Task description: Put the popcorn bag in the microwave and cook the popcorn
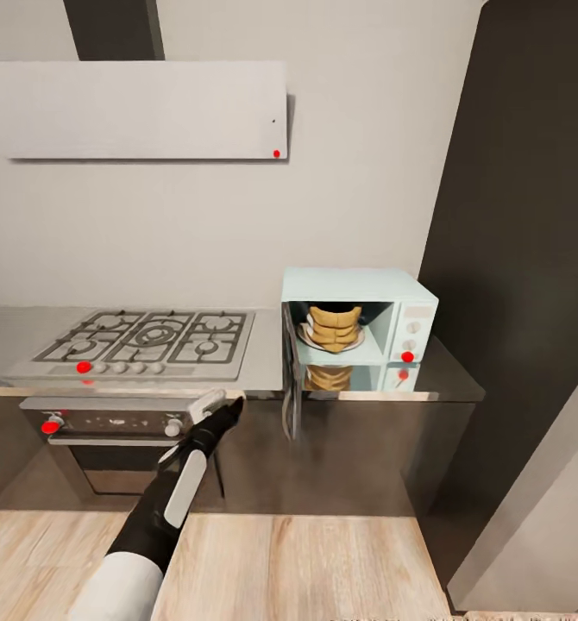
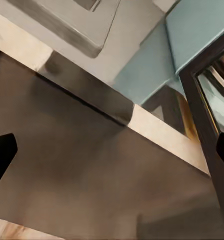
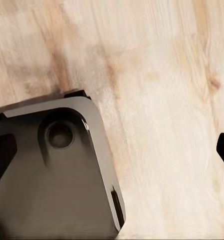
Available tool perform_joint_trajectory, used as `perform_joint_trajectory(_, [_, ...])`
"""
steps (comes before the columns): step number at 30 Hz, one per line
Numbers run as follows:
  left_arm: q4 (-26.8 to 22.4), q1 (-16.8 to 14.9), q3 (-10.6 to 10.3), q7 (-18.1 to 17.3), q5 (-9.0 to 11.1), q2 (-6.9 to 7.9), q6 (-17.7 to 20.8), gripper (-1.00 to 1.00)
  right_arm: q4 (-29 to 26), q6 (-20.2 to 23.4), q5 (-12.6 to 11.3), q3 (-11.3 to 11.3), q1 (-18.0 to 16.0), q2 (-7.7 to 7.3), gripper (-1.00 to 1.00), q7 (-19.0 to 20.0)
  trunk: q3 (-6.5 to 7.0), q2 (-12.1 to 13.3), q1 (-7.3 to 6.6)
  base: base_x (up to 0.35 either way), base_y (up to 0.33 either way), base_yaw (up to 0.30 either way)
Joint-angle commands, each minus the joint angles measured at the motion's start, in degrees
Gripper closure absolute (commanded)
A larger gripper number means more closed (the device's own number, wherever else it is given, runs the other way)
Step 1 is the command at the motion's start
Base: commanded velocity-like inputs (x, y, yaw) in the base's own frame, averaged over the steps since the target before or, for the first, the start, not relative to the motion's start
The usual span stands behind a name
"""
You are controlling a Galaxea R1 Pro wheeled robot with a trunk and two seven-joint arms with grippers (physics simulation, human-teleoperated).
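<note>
The bag (image 1: 335, 328) sat inside the microwave (image 1: 358, 326), whose door (image 1: 291, 379) stood open. My left gripper (image 1: 226, 409), fingers spread and empty, hung near the door's edge; I judged a steady push at its outer edge would shut it cleanly. Steel worktop (image 1: 263, 358), hob (image 1: 142, 341), wood floor (image 3: 157, 90).

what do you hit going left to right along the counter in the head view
gas hob -> open microwave door, swung out edge-on -> popcorn bag inside the microwave -> microwave knobs with a red dot beneath -> dark tall cabinet.
</note>
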Motion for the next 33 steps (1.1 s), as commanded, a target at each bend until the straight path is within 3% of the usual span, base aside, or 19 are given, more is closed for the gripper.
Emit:
perform_joint_trajectory(1, [0.91, -1.07, 0.09, 0.79, 1.4, -0.04, 0.34, -1.0, 0.35, -0.13, 0.52, -0.49, 0.01, 0.02, -1.0, 0.32, -0.06, -0.05, 0.01, 0.0, 0.0, -0.258])
perform_joint_trajectory(5, [5.22, -5.42, 0.17, 1.36, 2.49, -0.11, 0.33, -1.0, 0.81, -0.14, 0.52, -0.48, 0.02, -0.05, -1.0, 0.3, -0.06, -0.05, 0.01, 0.0, 0.0, -0.276])
perform_joint_trajectory(10, [14.29, -12.01, 0.25, 1.6, 3.45, -0.01, 0.31, -1.0, 0.93, -0.14, 0.52, -0.48, 0.0, -0.1, -1.0, 0.31, -0.06, -0.05, 0.01, 0.0, 0.0, -0.264])
perform_joint_trajectory(12, [15.86, -13.67, 0.26, 3.55, 4.29, 0.23, 0.25, -1.0, 1.38, -0.14, 0.52, -0.51, -0.01, -0.13, -1.0, 0.31, -0.06, -0.05, 0.01, 0.0, 0.0, -0.078])
perform_joint_trajectory(13, [16.14, -14.45, 0.27, 6.14, 4.82, 0.49, 0.13, -1.0, 2.17, -0.14, 0.52, -0.57, 0.0, -0.32, -1.0, 0.27, -0.06, -0.05, 0.01, 0.0, 0.0, -0.025])
perform_joint_trajectory(14, [16.03, -14.86, 0.27, 8.23, 5.17, 0.88, 0.0, -1.0, 2.73, -0.14, 0.52, -0.57, 0.01, -1.18, -1.0, 0.19, -0.06, -0.05, 0.01, 0.0, 0.0, -0.007])
perform_joint_trajectory(17, [16.33, -14.98, 0.27, 8.86, 5.31, 0.97, -0.61, -1.0, 2.94, -0.14, 0.48, -0.52, 0.01, -1.5, -1.0, 0.19, -0.06, -0.05, 0.01, 0.0, 0.0, -0.002])
perform_joint_trajectory(22, [16.66, -15.0, 0.27, 8.99, 5.64, 0.65, -2.67, -1.0, 3.01, -0.09, 0.43, -0.51, 0.02, -1.46, -1.0, 0.11, -0.06, -0.05, 0.01, 0.174, -0.103, -0.031])
perform_joint_trajectory(33, [16.44, -15.0, 0.18, 8.98, 5.47, 0.15, -2.75, -1.0, 3.84, -0.05, 0.43, -0.56, 0.0, -1.44, -1.0, -0.57, -0.06, -0.05, 0.01, 0.019, -0.012, -0.269])
